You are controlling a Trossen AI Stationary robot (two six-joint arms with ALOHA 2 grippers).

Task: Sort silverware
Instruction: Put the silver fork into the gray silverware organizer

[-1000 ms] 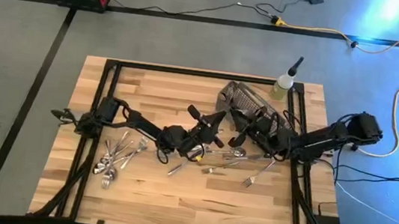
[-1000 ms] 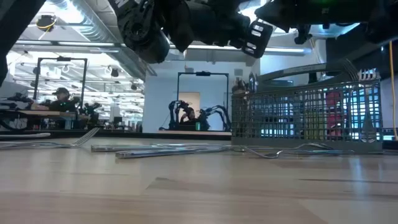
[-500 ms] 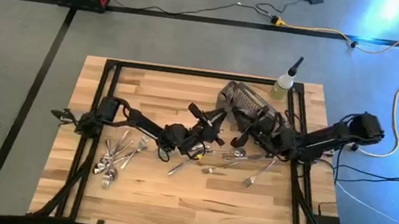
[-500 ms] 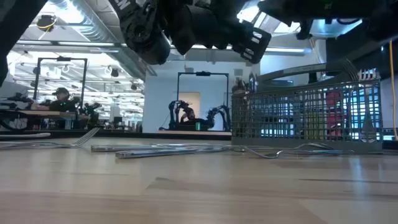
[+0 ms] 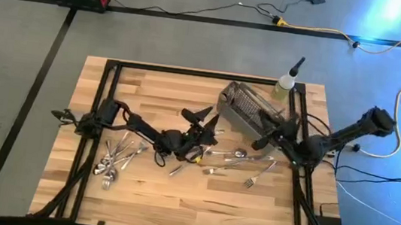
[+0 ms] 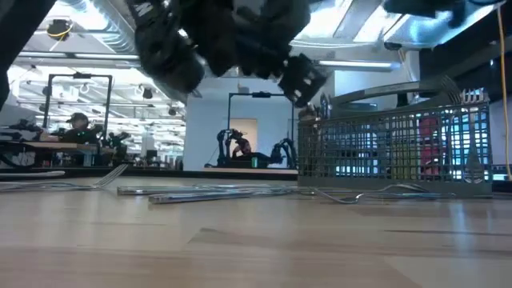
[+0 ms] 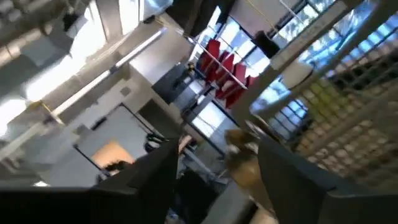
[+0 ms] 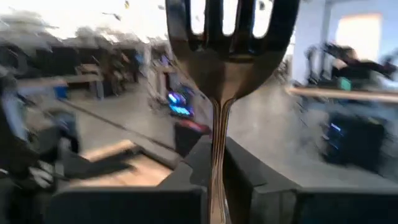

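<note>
The silverware lies in two groups on the wooden table: a heap of spoons and forks at the left and loose pieces in the middle, seen flat in the low view. The gray mesh basket stands at the far middle, and fork tines stick up out of it. My left gripper hovers open just left of the basket with nothing between its fingers. My right gripper is in the air near the basket's right end, shut on a fork. My right gripper pinches the fork's slim handle between its two fingers. The fork lies along the fingers and sticks out past their tips, tines foremost. It is lifted clear of the table.
A small bottle with a dark nozzle stands at the far right, beside the basket. Black frame rails run along the table's left and right sides. The near half of the table is bare wood. People sit at desks in the room behind.
My left gripper has opened and drawn back from the basket toward the table's left. My right gripper, staying shut on the fork, has pulled back toward the table's right edge.
</note>
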